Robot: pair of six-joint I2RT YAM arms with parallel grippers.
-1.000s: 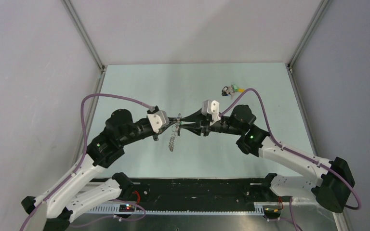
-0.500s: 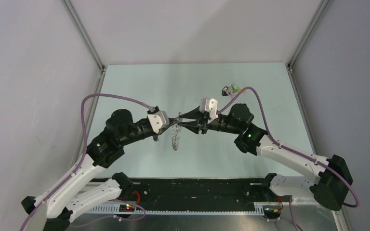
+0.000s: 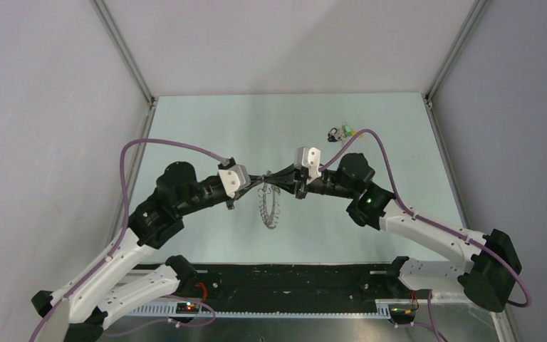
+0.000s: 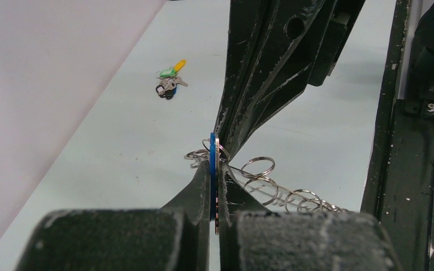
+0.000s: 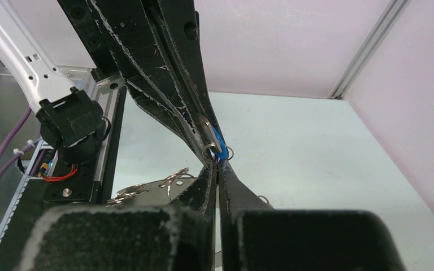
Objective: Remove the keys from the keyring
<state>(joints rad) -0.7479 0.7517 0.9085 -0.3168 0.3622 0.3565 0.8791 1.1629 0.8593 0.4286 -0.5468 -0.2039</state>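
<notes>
Keyring (image 3: pixel 269 208) hangs further right; right gripper (image 3: pixel 269 177) has closed.

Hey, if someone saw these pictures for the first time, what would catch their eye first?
The left tool and right tool meet tip to tip above the middle of the table, both shut, the left pinching a blue key. The keyring dangles from them, fringed like a gear. A clump of coloured keys lies towards the far right.

Left tool (image 4: pixel 213 172) and right tool (image 5: pixel 216 166) meet tip to tip; both apparently pinched closed.
</notes>
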